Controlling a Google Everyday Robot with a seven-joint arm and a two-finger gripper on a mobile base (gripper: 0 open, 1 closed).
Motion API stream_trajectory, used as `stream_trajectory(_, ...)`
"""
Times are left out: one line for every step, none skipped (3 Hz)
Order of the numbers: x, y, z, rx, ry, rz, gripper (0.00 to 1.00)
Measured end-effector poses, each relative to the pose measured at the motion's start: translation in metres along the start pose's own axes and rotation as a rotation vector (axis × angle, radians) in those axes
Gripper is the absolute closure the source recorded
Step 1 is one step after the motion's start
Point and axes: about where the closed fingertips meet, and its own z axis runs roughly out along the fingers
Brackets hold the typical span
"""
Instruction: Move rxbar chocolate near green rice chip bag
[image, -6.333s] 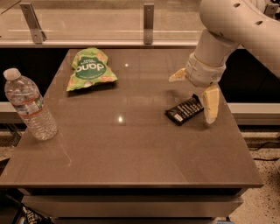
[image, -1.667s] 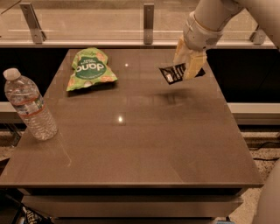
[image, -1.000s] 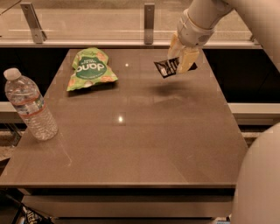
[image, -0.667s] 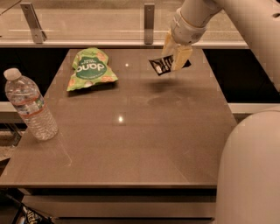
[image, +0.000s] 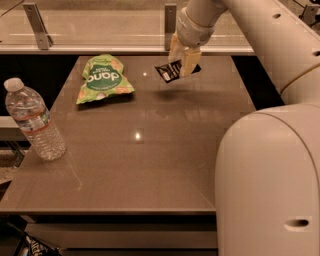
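Note:
The rxbar chocolate, a small flat black wrapper with white lettering, hangs above the table's far middle. My gripper is shut on it, its cream fingers pinching the bar's right part. The green rice chip bag, light green with a dark green round logo, lies flat at the table's far left. The bar is in the air to the right of the bag, about a bag's width away.
A clear plastic water bottle stands upright at the left edge of the brown table. A glass rail with metal posts runs behind the table. My arm's large white body fills the right foreground.
My gripper has lifted the rxbar off the table's right side and carried it leftward and farther back, toward the chip bag. The bag and bottle have not moved.

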Motion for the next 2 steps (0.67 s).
stream_trajectory(-0.023, -0.015, 0.014, -0.020, -0.022, -0.050, 1.00)
stream_trajectory(-0.040, -0.026, 0.029, -0.042, -0.041, -0.090, 1.00)
